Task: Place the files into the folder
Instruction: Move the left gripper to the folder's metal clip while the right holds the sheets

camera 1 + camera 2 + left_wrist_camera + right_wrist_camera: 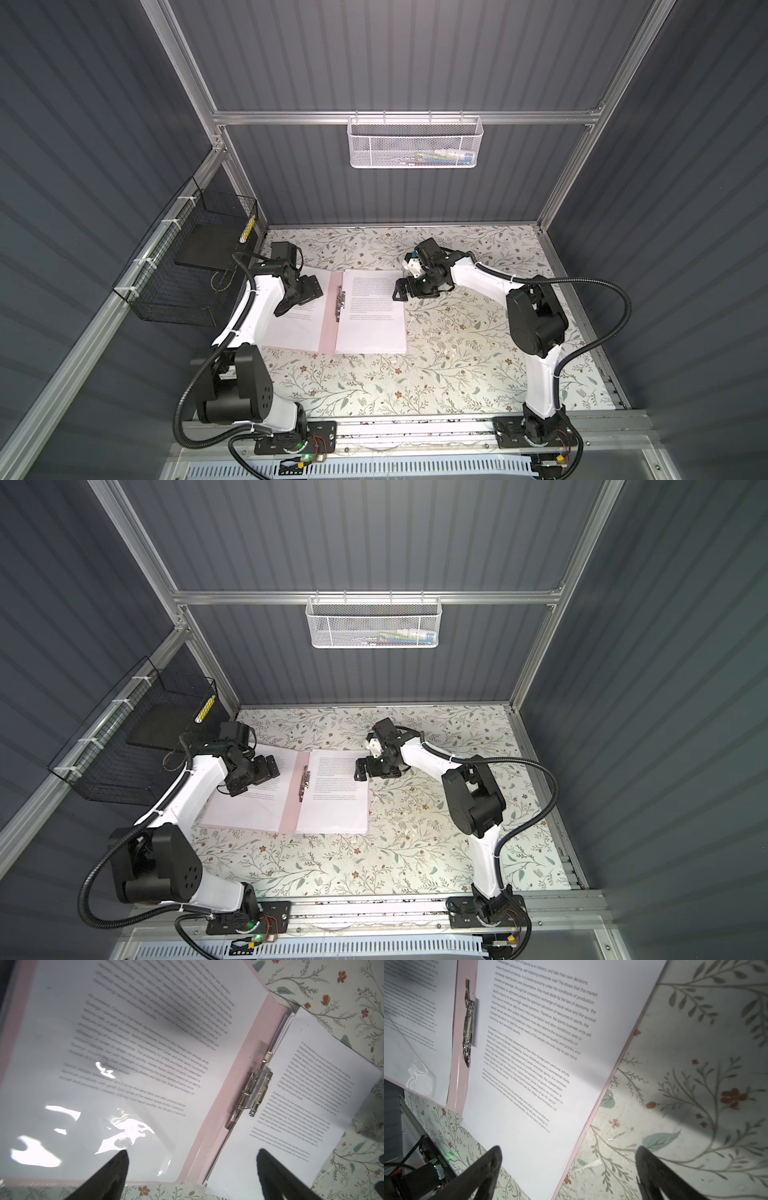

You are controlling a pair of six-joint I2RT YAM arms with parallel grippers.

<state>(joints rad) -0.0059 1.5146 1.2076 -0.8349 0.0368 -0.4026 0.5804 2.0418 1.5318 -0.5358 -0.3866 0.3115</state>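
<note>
Files in, cover open: the pale pink folder [328,332] is lying spread flat on the flowered counter [457,357], and the printed files are sitting on both of its halves. A stack of sheets [370,328] is resting on the half nearer the right arm, its inner edge reaching under the metal clip [253,1093] along the spine. A thin line of pink is showing along the stack's outer side in the right wrist view. On the other half, a single printed sheet [291,332] is lying beneath a glossy clear pocket that is throwing back the light.

The left gripper [297,301] is hovering over that pocketed sheet with its fingers [116,1167] spread wide and nothing between them. The right gripper [398,291] is hanging at the far outer corner of the stack, likewise gaping and empty-handed.

No loose sheets are showing elsewhere on the counter, so the loading is looking largely finished. Whether the clip is actually clamping the stack cannot be told from these views. What appears to be left is securing the pages, squaring them up and folding the cover shut.
</note>
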